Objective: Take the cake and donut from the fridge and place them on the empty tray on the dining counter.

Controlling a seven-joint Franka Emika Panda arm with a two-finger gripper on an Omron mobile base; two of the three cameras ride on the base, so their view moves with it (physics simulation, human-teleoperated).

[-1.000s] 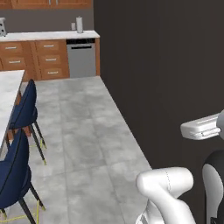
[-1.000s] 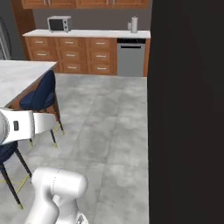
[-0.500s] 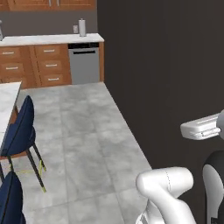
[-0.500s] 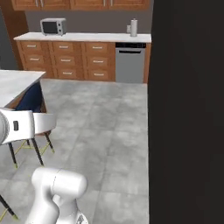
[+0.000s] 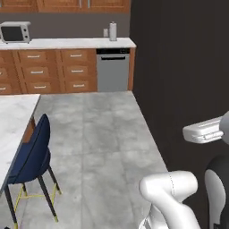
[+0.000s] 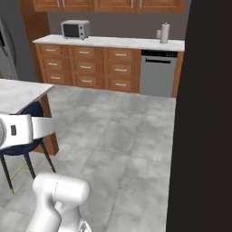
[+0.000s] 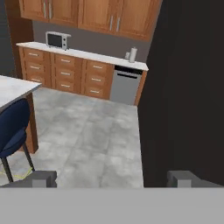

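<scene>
Hand view: the gripper [image 7: 112, 179] looks across the grey floor [image 7: 87, 135] toward the far wooden cabinets [image 7: 65, 72], with its two finger tips [image 7: 41, 178] set wide apart and nothing between them.
Dining counter: a corner of the marble top [image 7: 13, 87] shows at the left of the hand view, with a blue stool [image 7: 13, 127] tucked beside it; the corner also shows in the left base view [image 5: 13, 120].
Fridge: a grey sliver [image 6: 7, 45] at the far left edge of the right base view looks like it, well apart from the arm.
Cake, donut, tray: their whereabouts cannot be told.
Other landmarks: a microwave [image 6: 74, 29] and a dishwasher [image 6: 157, 72] on the far wall.
Progress: by my reading nothing is delivered yet; reaching the fridge, opening it, and both carries are all left.
</scene>
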